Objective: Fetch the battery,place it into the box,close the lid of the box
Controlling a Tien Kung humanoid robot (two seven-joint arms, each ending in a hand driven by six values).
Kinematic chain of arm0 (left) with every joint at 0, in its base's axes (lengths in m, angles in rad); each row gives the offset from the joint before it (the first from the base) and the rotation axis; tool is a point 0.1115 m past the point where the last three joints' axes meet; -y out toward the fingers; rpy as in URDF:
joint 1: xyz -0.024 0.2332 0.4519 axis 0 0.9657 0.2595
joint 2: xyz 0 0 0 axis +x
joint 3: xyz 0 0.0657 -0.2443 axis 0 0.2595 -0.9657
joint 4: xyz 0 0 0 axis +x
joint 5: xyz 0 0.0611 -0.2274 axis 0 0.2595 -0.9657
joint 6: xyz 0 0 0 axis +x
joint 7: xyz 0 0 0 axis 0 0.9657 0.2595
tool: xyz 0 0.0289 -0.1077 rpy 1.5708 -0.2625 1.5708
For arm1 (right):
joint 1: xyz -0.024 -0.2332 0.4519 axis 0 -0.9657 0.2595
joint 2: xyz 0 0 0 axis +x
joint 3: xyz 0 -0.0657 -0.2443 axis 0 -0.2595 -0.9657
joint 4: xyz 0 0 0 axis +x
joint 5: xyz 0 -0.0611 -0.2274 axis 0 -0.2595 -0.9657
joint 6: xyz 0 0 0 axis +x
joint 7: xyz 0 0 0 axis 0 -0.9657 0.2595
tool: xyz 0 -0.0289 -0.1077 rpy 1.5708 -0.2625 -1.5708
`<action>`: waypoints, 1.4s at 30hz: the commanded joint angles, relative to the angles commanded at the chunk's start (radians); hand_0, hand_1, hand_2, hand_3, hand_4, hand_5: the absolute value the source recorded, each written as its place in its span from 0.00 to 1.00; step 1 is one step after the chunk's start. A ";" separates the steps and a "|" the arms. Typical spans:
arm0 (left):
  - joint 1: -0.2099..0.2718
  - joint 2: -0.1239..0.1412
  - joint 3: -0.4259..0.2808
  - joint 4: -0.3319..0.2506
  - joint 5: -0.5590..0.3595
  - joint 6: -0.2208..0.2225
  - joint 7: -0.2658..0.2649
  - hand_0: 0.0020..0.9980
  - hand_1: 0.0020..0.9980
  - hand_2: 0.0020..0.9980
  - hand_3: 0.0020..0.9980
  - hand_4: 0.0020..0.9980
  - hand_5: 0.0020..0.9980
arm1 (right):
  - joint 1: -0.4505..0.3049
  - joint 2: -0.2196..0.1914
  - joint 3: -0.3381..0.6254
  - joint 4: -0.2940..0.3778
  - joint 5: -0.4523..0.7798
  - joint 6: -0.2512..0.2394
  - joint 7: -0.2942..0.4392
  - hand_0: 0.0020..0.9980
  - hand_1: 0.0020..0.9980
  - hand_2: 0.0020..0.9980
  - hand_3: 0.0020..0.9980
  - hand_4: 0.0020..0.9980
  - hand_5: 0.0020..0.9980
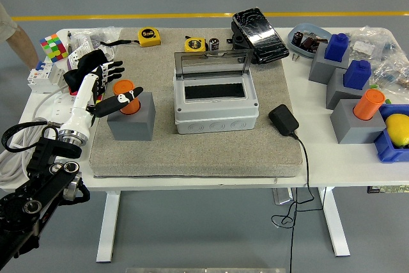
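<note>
The left hand [102,91] reaches in from the worktop's left edge, over the left margin of the grey mat [192,145]. Its fingers [114,67] are spread and hold nothing; the thumb [121,101] extends rightward and lies across the front of the orange battery [126,87], at or just short of contact, which cannot be told. The battery stands upright in the socket of a grey block [132,117], which rests on the mat's left part, immediately to the right of the hand. The right hand is out of view.

Further right, at the mat's centre, sits the box [216,110], light grey, with its transparent lid [212,63] raised toward the far edge and its dark interior exposed. A black power adapter [283,120] lies just beside the box near the mat's right edge, its cable hanging over the worktop's near edge.

Along the mat's far edge lie two yellow tape measures [149,36] and a black wrapped case [259,35]. At the worktop's right end stand further grey blocks carrying two blue pieces [337,46] and a second orange cylinder [369,105], beside a blue bin [390,148] holding a yellow object [397,126]. A multicoloured cube [54,47] sits at the far left corner. A person's arm [16,39] shows at the upper left, beyond the worktop.
</note>
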State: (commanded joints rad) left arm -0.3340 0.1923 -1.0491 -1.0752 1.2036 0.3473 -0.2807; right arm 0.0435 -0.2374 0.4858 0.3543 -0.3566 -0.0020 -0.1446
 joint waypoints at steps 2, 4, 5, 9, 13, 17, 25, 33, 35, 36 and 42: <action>-0.003 -0.003 0.010 0.006 -0.012 0.003 -0.007 0.72 0.70 0.72 0.74 1.00 0.11 | 0.001 0.001 0.003 0.001 -0.002 0.000 0.000 0.70 0.73 0.72 0.70 1.00 0.72; -0.006 -0.005 0.015 0.010 -0.020 0.006 -0.013 0.72 0.70 0.72 0.74 1.00 0.11 | 0.002 0.001 0.005 0.002 -0.003 0.000 0.000 0.70 0.73 0.72 0.70 1.00 0.72; -0.008 -0.006 0.018 0.012 -0.024 0.008 -0.015 0.72 0.70 0.72 0.74 1.00 0.11 | 0.002 0.000 0.005 0.002 -0.004 0.000 0.000 0.70 0.73 0.72 0.70 1.00 0.72; -0.013 -0.008 0.032 0.020 -0.031 0.014 -0.019 0.61 0.61 0.65 0.68 1.00 0.01 | 0.002 0.000 0.001 0.000 0.000 0.000 0.000 0.71 0.73 0.72 0.70 1.00 0.72; -0.012 -0.011 0.042 0.031 -0.047 0.016 -0.028 0.61 0.61 0.65 0.68 1.00 0.01 | 0.001 0.000 -0.001 0.000 0.002 0.000 0.000 0.71 0.73 0.72 0.70 1.00 0.72; -0.010 -0.014 0.051 0.035 -0.076 0.020 -0.049 0.54 0.55 0.56 0.59 1.00 0.00 | 0.000 0.001 -0.003 0.000 0.002 0.000 -0.001 0.70 0.73 0.72 0.70 1.00 0.72; -0.023 -0.020 0.073 0.053 -0.156 0.017 -0.073 0.51 0.48 0.50 0.54 1.00 0.00 | 0.002 0.001 -0.003 0.001 0.003 -0.001 0.000 0.71 0.73 0.72 0.70 1.00 0.72; -0.057 -0.026 0.109 0.092 -0.266 0.011 -0.087 0.42 0.35 0.39 0.48 0.87 0.00 | 0.004 0.001 -0.002 0.002 0.001 -0.001 0.000 0.70 0.73 0.72 0.70 1.00 0.72; -0.061 -0.028 0.111 0.097 -0.283 0.009 -0.089 0.42 0.35 0.39 0.48 0.87 0.00 | 0.004 0.001 -0.002 0.002 0.001 -0.001 0.000 0.70 0.73 0.72 0.70 1.00 0.72; -0.065 -0.030 0.114 0.101 -0.300 0.007 -0.090 0.42 0.35 0.39 0.48 0.87 0.00 | 0.003 0.001 -0.003 0.002 0.002 -0.001 0.000 0.70 0.73 0.72 0.70 1.00 0.72; -0.086 -0.038 0.132 0.114 -0.328 0.004 -0.089 0.24 0.24 0.31 0.33 0.79 0.00 | 0.003 0.001 -0.008 0.001 0.005 -0.001 -0.001 0.71 0.73 0.72 0.70 1.00 0.72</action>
State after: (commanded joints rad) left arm -0.4204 0.1541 -0.9170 -0.9607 0.8759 0.3509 -0.3695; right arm 0.0465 -0.2368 0.4782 0.3552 -0.3514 -0.0027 -0.1456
